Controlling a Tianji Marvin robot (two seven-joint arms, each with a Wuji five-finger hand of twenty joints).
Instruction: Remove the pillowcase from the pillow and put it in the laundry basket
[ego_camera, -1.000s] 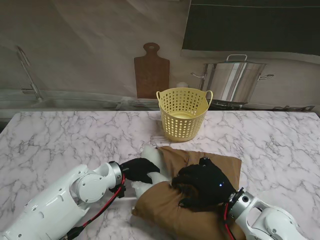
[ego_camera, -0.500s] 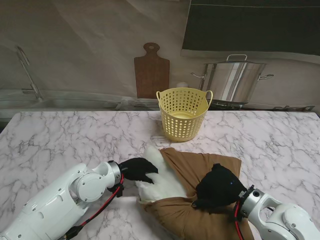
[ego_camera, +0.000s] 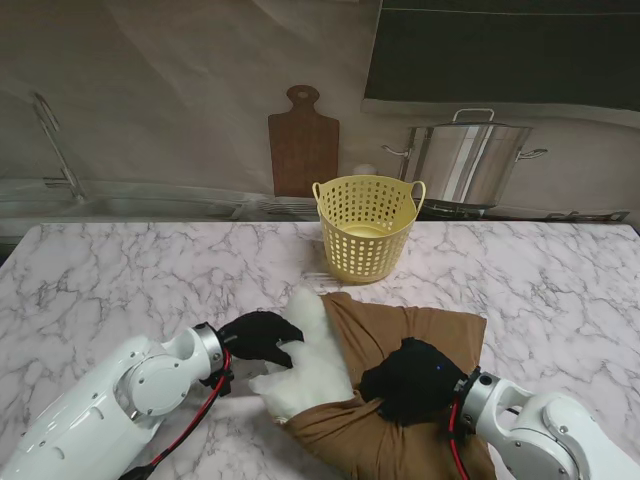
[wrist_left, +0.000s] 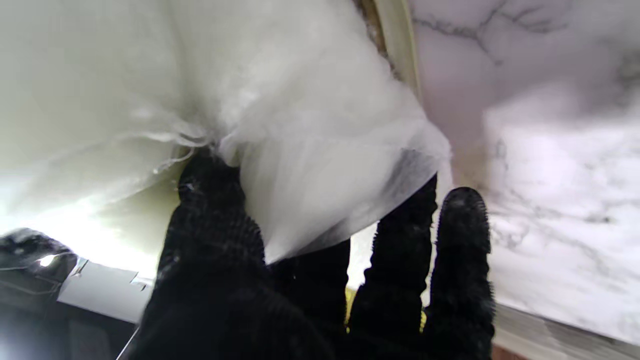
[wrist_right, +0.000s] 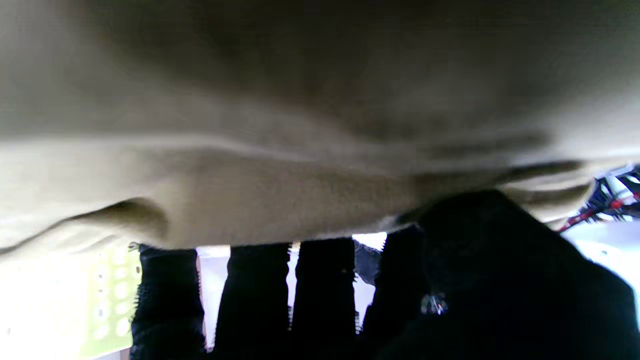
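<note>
Pillowcase (ego_camera: 400, 335) unlabelled, bunched in clenched right hand (ego_camera: 410, 380); left hand (ego_camera: 260, 335) clamps white pillow (ego_camera: 305, 365).

Seemingly a kitchen: marble counter (ego_camera: 120, 270), steel stockpot (ego_camera: 465, 160), wooden cutting board (ego_camera: 302, 145).

the pillowcase (ego_camera: 400, 345) is brown cloth, rumpled and bunched, lying on the marble table toward the right and nearer to me, still covering the right part of the pillow (ego_camera: 305, 365); its open edge runs slantwise across the pillow, with a folded lip along that edge; the pillow is white and soft, its bared left end sticking out of the case, one corner pointing farther from me toward the basket; the laundry basket (ego_camera: 367, 228) is pale yellow plastic with round holes and two handles, upright, farther from me than the pillow, near it but apart; nothing shows inside it
</note>
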